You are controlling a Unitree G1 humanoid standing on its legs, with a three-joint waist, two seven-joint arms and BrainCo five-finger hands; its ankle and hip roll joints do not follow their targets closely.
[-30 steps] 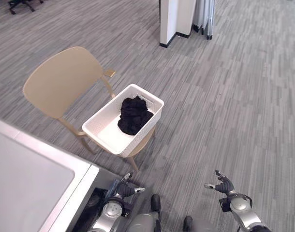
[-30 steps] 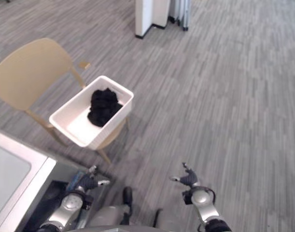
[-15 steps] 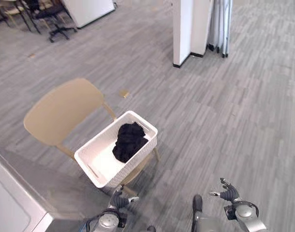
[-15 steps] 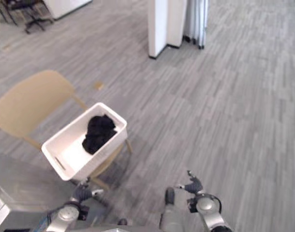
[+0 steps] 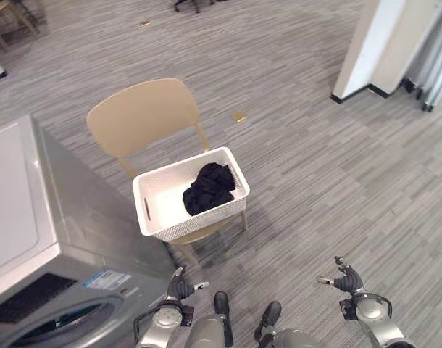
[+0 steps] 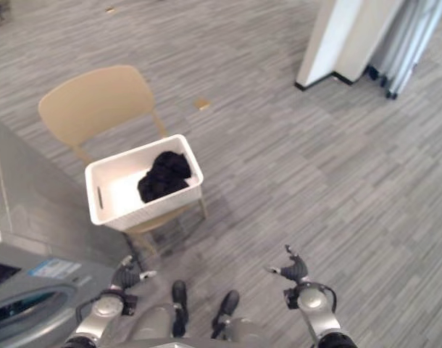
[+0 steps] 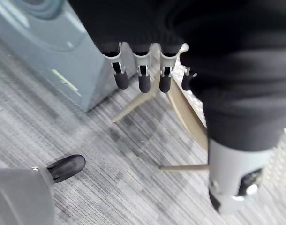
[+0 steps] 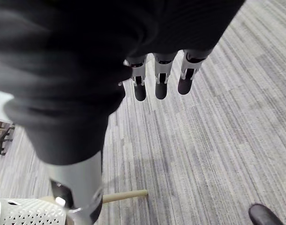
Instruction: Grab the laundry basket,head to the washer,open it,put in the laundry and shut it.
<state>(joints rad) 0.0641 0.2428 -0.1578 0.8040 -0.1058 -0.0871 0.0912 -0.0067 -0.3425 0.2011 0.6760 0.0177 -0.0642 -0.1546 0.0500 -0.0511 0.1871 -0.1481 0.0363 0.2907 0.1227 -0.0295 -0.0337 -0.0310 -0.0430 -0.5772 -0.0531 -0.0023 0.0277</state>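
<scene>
Silver fingers with dark tips hang loose and spread on the left hand (image 5: 179,287), low in the head views, and it holds nothing. From its own wrist camera the fingers (image 7: 140,75) point down over the grey floor (image 5: 330,181), with the thin wooden legs of the chair (image 7: 180,112) just past them. Off to that hand's outer side stands the grey washer (image 5: 54,246), with its round door low on the front and its flat top up high. The washer is near this hand but not touching it.

Across from it, the right hand (image 5: 344,278) is also relaxed and empty, fingers apart, over bare floor. Its wrist camera shows the fingers (image 8: 160,79) hanging straight.

Ahead of both hands, closer to the left one, sits the white laundry basket (image 5: 159,228) on the seat of the tan chair. Neither hand touches it. Inside the basket, a bunch of black clothes (image 5: 209,188) lies at the end away from the washer. The chair's back stands up behind the basket.

Farther off, well past the right hand, is a white pillar (image 5: 373,43) with some folded grey things leaning beside it
</scene>
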